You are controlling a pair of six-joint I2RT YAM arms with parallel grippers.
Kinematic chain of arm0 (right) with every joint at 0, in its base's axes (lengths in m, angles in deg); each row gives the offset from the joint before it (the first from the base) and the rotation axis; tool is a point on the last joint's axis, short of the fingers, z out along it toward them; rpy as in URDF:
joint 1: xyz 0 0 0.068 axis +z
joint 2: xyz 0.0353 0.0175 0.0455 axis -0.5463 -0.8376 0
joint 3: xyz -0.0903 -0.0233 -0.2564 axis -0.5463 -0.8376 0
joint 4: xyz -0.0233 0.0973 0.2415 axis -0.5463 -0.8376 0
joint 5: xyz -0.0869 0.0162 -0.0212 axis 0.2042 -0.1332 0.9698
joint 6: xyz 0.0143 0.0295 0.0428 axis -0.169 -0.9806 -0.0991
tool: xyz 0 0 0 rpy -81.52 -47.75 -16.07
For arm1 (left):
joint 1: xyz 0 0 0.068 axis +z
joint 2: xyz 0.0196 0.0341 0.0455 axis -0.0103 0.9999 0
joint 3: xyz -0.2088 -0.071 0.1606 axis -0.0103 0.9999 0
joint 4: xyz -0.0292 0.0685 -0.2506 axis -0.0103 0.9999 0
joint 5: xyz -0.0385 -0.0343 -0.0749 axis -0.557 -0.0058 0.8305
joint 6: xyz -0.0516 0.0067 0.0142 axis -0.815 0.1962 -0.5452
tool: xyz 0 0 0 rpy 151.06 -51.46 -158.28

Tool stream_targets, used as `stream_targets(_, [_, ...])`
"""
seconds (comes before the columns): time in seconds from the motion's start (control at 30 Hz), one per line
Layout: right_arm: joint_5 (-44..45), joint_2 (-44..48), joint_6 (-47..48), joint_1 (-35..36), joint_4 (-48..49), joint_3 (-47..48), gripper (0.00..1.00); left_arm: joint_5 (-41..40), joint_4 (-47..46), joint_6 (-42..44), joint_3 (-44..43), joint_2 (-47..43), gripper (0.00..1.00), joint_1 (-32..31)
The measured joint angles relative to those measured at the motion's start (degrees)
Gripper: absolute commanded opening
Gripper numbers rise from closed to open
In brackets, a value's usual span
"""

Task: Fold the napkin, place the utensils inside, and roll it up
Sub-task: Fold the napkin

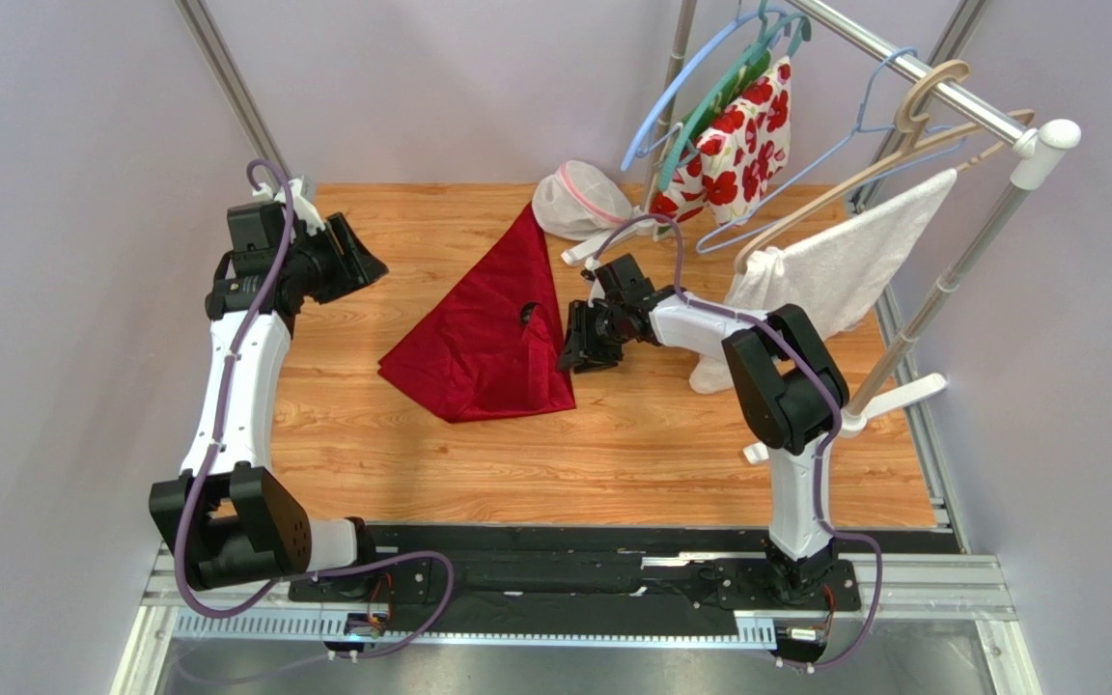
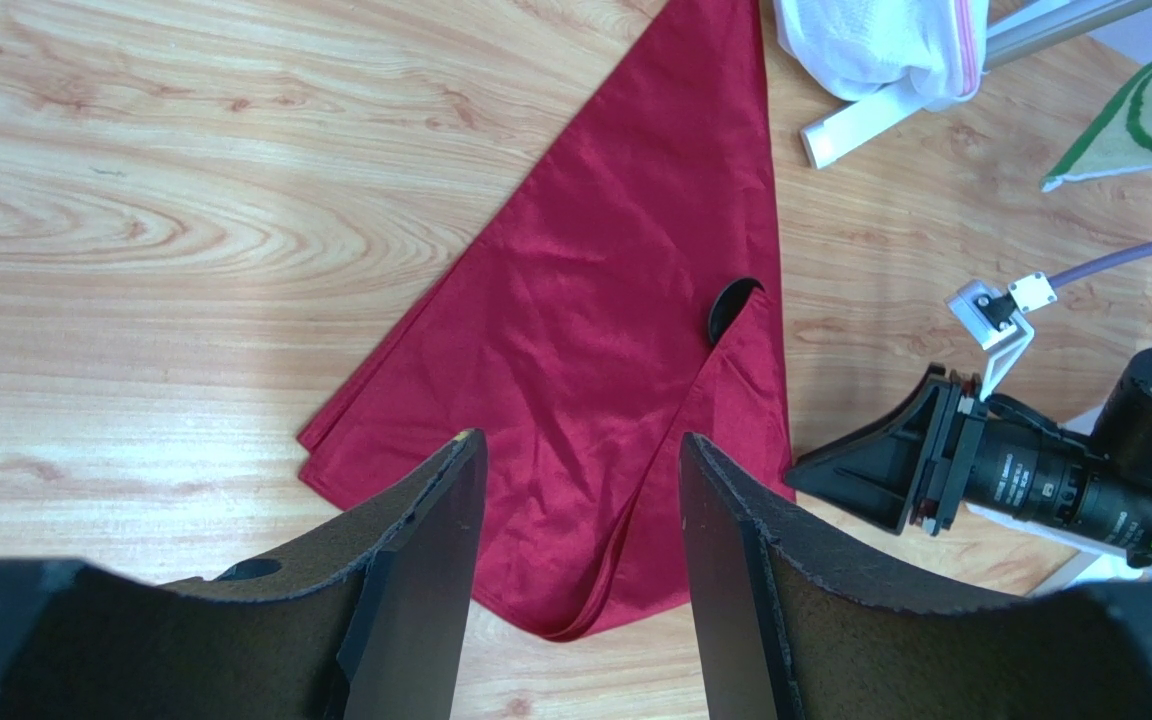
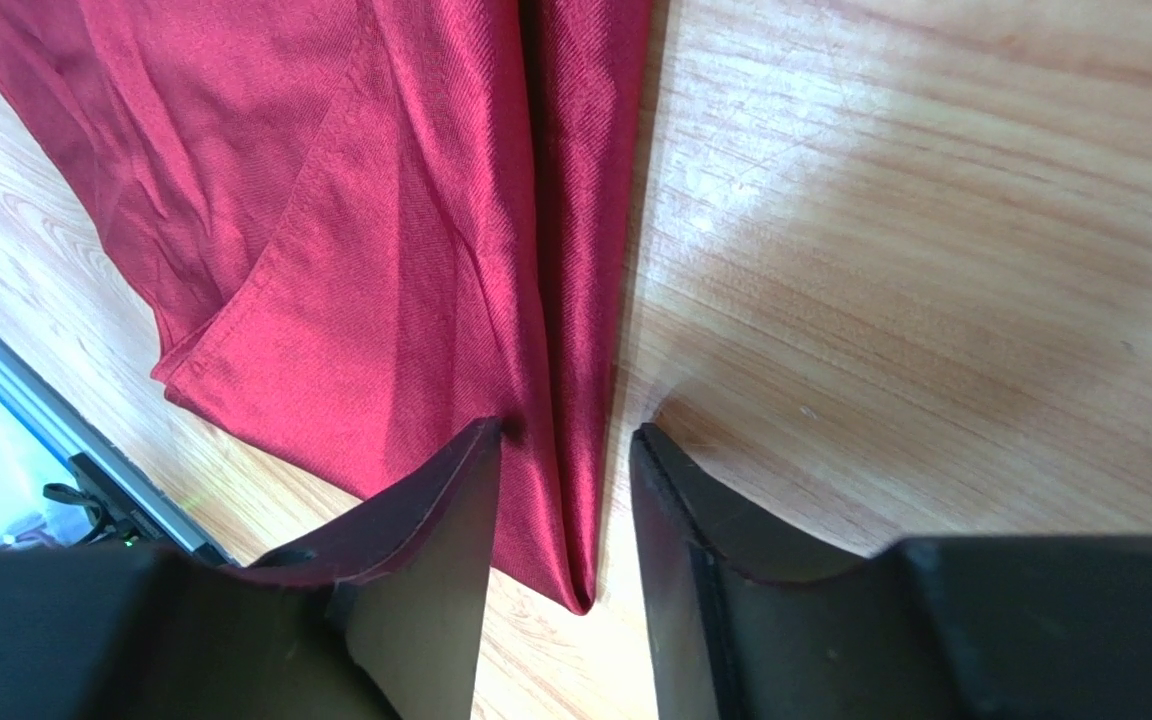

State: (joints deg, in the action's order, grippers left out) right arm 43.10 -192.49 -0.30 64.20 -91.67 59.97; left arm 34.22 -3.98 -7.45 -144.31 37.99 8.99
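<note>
Napkin (image 1: pixel 497 333), dark red, is seen folded into a triangle and laid flat near the middle of the wooden surface (image 1: pixel 635 435), its long point directed to the far edge. A small black rounded piece, apparently the bowl of the spoon (image 1: pixel 530 312), is seen poking from under a folded flap near the napkin's right side; the rest of it is hidden by the cloth.

The right gripper (image 1: pixel 572 355) is lowered to the napkin's right edge. In the right wrist view its fingers (image 3: pixel 447 495) are set partly apart on either side of the doubled edge, with bare wood visible in the gap, so the cloth is straddled rather than pinched.

The left gripper (image 1: pixel 366 265) is held above the surface, to the left of the napkin and apart from it. Its jaws are about half open and nothing is held.

A white towel (image 1: pixel 852 268) and a white cloth with red flowers (image 1: pixel 736 138) are hung on a rack at the far right.
</note>
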Motion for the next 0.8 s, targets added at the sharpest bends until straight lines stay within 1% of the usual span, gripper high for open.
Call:
stream_targets(0.13, [-0.74,-0.68,-0.50,0.09,0.85,-0.02,0.37,0.00,0.00,0.00,0.00,0.00,0.59,0.00])
stream_targets(0.23, [-1.07,-0.87,-0.83,0.26,1.16,-0.02,0.31,0.00,0.00,0.00,0.00,0.00,0.59,0.00])
stream_targets(0.27, [-1.11,-0.96,-0.87,0.35,1.18,-0.02,0.25,0.00,0.00,0.00,0.00,0.00,0.59,0.00])
stream_targets(0.33, [-1.11,-1.20,-0.92,0.48,1.29,-0.02,0.18,0.00,0.00,0.00,0.00,0.00,0.59,0.00])
stream_targets(0.37, [-1.01,-1.36,-1.03,0.57,1.29,-0.02,0.08,0.00,0.00,0.00,0.00,0.00,0.59,0.00])
stream_targets(0.43, [-0.92,-1.64,-1.14,0.63,1.31,-0.02,0.00,0.00,0.00,0.00,0.00,0.00,0.59,0.00])
stream_targets(0.63, [-1.05,-1.66,-2.21,0.70,1.57,-0.09,0.00,0.00,-0.02,0.00,0.00,0.00,0.59,0.02])
stream_targets(0.8, [-1.42,-1.60,-5.03,1.44,4.39,-1.64,0.00,0.02,0.00,-0.02,0.00,0.00,0.59,0.02])
